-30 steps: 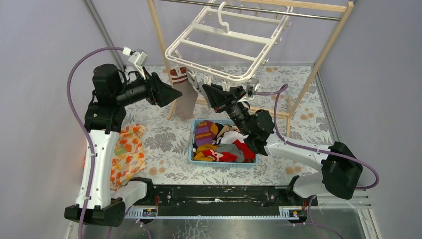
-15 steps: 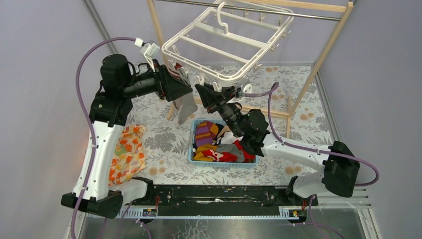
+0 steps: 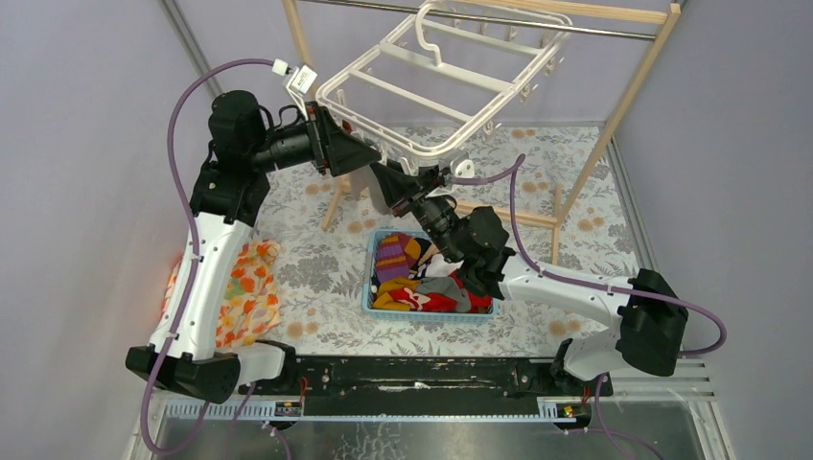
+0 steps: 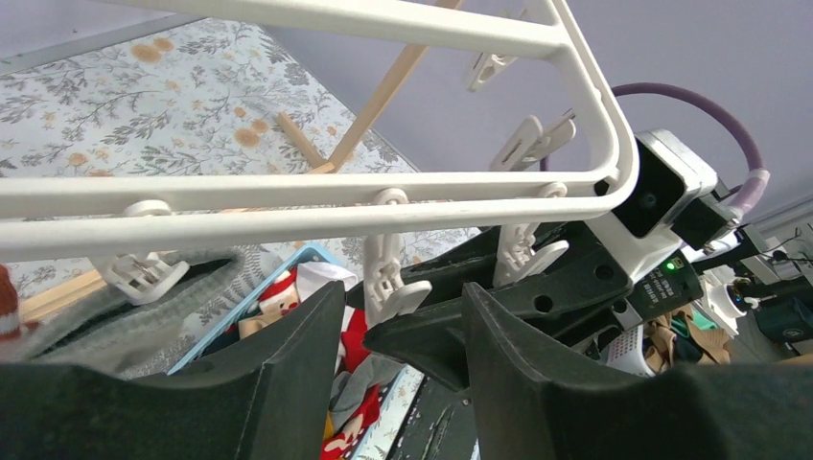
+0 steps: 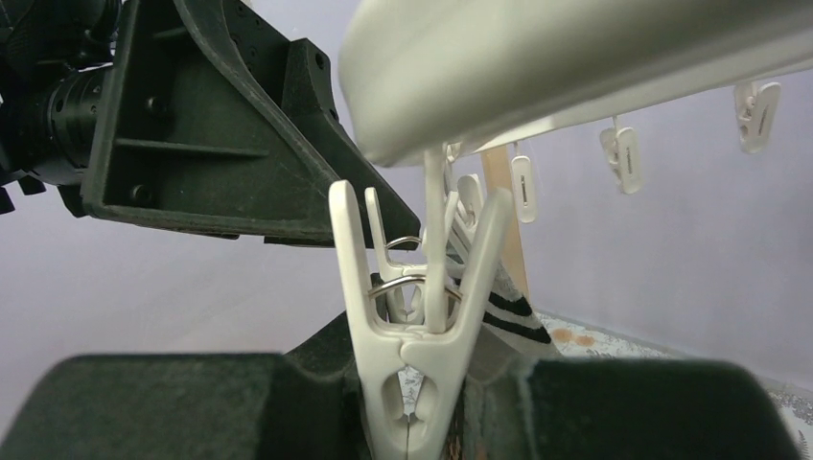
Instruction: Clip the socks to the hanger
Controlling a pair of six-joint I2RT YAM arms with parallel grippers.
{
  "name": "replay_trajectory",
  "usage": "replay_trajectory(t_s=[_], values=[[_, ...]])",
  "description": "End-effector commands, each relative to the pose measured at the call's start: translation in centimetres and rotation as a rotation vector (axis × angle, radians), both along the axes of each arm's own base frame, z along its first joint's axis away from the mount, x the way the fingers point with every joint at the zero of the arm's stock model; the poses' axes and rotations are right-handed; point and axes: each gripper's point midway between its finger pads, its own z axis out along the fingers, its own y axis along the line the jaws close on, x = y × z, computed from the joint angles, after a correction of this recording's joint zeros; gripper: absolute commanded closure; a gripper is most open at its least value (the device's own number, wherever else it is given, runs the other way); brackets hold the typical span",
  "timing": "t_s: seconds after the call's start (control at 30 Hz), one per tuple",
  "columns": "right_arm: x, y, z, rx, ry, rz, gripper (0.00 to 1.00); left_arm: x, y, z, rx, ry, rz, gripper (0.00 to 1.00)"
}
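Observation:
The white hanger [image 3: 331, 96] hangs tilted from the rail, and both grippers are under its near-left rim. My left gripper [image 3: 372, 158] is open, with a dangling white clip [image 4: 391, 278] showing between its fingers [image 4: 288, 364]. A grey sock [image 4: 163, 297] with a red cuff hangs under a neighbouring clip. My right gripper [image 3: 382, 174] is closed on the lower end of a clip [image 5: 427, 355]. Grey fabric lies between that clip and the right finger. A dark-striped sock cuff [image 5: 513, 311] shows just behind. I cannot tell whether the fingers press on them.
A blue basket [image 3: 369, 287] of red, orange and purple-striped clothes sits under the right arm. An orange floral cloth [image 3: 244, 287] lies by the left arm. The pale wooden rack [image 3: 633, 96] stands around the hanger. Several spare clips [image 5: 623, 158] dangle along the rim.
The left arm has risen and moved right, and the right arm has moved slightly left, under the hanger's rim. The hanger's near-left corner has tilted up. The red-cuffed sock is now mostly hidden behind the left gripper.

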Motion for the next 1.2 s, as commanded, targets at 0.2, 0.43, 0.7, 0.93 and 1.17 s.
replay_trajectory(t_s=[0.2, 0.43, 0.7, 0.93, 1.17], values=[[-1.0, 0.7, 2.3, 0.019, -0.037, 0.030, 1.00, 1.0, -0.7, 0.7, -0.020, -0.067, 0.004, 0.46], [-1.4, 0.7, 2.4, 0.060, -0.019, 0.060, 1.00, 1.7, -0.9, -0.1, -0.007, -0.056, 0.021, 0.54], [-1.7, -0.6, 1.9, 0.224, 0.104, 0.119, 0.51, 1.3, -1.0, -0.1, -0.012, -0.058, 0.004, 0.76], [-1.8, -3.5, 0.6, 0.510, 0.260, 0.343, 0.21, 0.5, -1.1, 0.2, -0.027, -0.057, -0.016, 0.79], [-3.2, -3.0, 2.6, 0.632, 0.214, 0.605, 0.21, 0.2, -1.3, 0.4, -0.042, -0.038, -0.046, 0.79]])
